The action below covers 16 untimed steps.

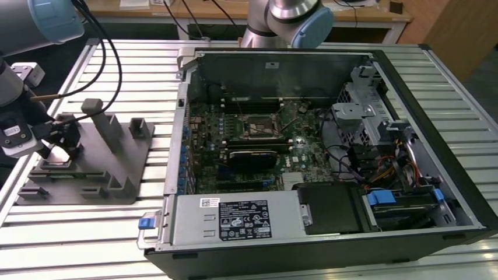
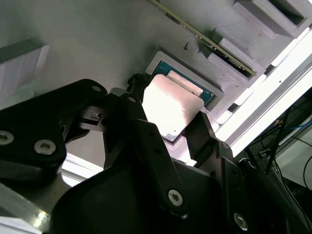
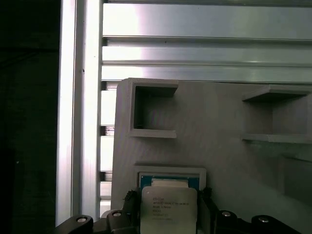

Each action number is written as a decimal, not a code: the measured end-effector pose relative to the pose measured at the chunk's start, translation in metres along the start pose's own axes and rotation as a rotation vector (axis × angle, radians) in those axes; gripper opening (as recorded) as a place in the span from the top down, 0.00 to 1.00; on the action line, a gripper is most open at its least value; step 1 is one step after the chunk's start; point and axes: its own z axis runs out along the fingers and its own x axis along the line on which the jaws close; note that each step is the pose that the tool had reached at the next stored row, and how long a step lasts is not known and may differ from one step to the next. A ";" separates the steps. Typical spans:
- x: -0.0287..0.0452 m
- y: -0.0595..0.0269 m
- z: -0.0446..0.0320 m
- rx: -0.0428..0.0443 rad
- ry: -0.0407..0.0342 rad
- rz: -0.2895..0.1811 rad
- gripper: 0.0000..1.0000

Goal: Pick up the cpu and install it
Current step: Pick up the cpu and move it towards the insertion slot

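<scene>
The gripper (image 2: 165, 119) is open with the cpu (image 2: 171, 105) between its 2 fingers (image 2: 127, 109), the cpu sitting in a recess in the grey fixture (image 3: 219, 112), at the exterior view's left, beside the open case (image 1: 272, 73).

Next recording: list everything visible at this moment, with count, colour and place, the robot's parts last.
cpu: one, silvery top with teal edge, in a recess of the fixture.
fixture: one, grey, on the table at the exterior view's left.
computer case: one, black, open, on the table at the exterior view's right of the fixture.
motherboard: one, dark green, inside the case.
socket: one, dark with a metal frame, mid motherboard.
card: one, black, beside the socket.
power supply: one, silver-grey, at the case's near edge.
table: one, slatted silver metal, under everything.
arm: one, grey with pale blue caps.
gripper: one, black, at the cpu.
</scene>
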 end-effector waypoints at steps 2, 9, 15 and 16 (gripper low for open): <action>0.0000 0.0000 0.0001 -0.0001 -0.0001 0.000 0.40; 0.0000 0.0000 0.0002 -0.0001 -0.0001 0.000 0.41; 0.0000 0.0000 0.0002 0.0000 -0.0001 0.000 0.45; 0.0000 0.0000 0.0002 0.0000 -0.0001 0.000 0.45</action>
